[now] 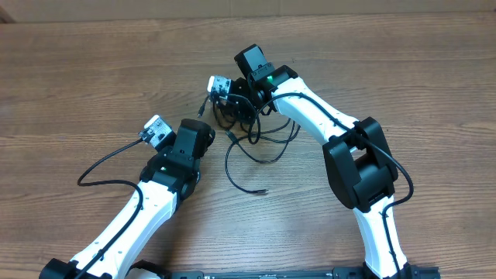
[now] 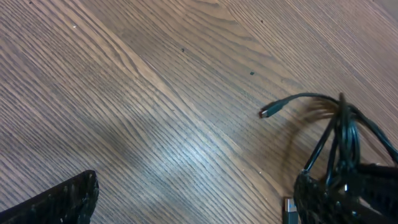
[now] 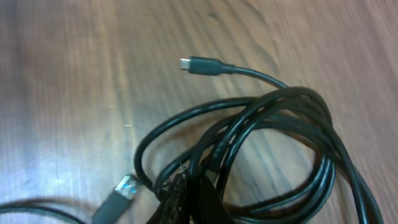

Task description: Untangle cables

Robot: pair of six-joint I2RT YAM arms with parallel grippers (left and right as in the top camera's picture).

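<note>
The cables [image 1: 256, 143] are thin black cords knotted in a clump at the table's middle, with loose loops trailing toward the front. My right gripper [image 1: 235, 108] reaches down into the clump from behind. In the right wrist view it [image 3: 196, 190] is shut on a few strands of the cables [image 3: 292, 124], with a small plug [image 3: 202, 65] lying free beyond them and a flat silver plug [image 3: 118, 196] at the lower left. My left gripper [image 1: 203, 128] sits just left of the clump. In the left wrist view it [image 2: 198, 190] stands wide open over bare wood, with the cables [image 2: 342, 134] by its right finger [image 2: 326, 199].
The wooden table [image 1: 93, 70] stretches in all directions around the clump. One loose cord end [image 1: 266, 190] lies toward the front between the two arms. The left arm's own thick black wire [image 1: 101, 167] loops out to the left.
</note>
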